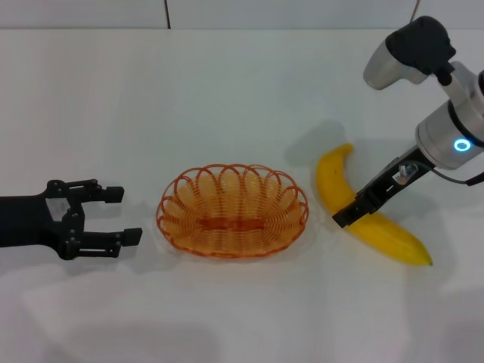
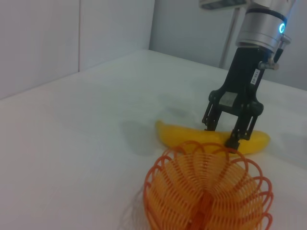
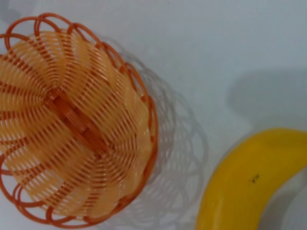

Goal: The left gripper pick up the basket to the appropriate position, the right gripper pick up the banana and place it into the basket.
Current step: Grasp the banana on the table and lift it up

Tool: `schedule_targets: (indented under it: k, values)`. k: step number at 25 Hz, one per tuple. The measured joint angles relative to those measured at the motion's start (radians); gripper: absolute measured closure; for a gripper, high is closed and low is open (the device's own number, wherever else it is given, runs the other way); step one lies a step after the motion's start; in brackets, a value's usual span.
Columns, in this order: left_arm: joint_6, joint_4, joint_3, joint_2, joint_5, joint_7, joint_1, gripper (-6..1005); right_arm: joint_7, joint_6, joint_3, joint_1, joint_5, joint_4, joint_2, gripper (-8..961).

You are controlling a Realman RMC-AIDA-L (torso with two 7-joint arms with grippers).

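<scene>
The orange wire basket (image 1: 227, 219) stands on the white table in the middle of the head view. My left gripper (image 1: 125, 215) is open and empty, low over the table just left of the basket, jaws pointing at its rim. The yellow banana (image 1: 333, 178) lies on the table right of the basket. My right gripper (image 1: 352, 214) is down at the banana's middle. The left wrist view shows the right gripper (image 2: 223, 134) with jaws apart, straddling the banana (image 2: 177, 134) behind the basket (image 2: 206, 191). The right wrist view shows the basket (image 3: 72, 120) and banana (image 3: 240, 187) apart.
The white table (image 1: 227, 91) stretches back to a pale wall. A narrow strip of table separates basket and banana. The right arm's elbow (image 1: 412, 49) hangs over the far right.
</scene>
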Motion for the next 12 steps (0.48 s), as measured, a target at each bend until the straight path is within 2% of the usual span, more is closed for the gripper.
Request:
schedule_targets:
  k: [1,12]
  values:
    - [0.0,0.0,0.0,0.0,0.0,0.0,0.0,150,-0.003,0.0,0.0,0.0,0.001,-0.001,0.0,270]
    - [0.0,0.0,0.0,0.0,0.0,0.0,0.0,151,-0.01,0.0,0.0,0.0,0.001,-0.005,0.0,468]
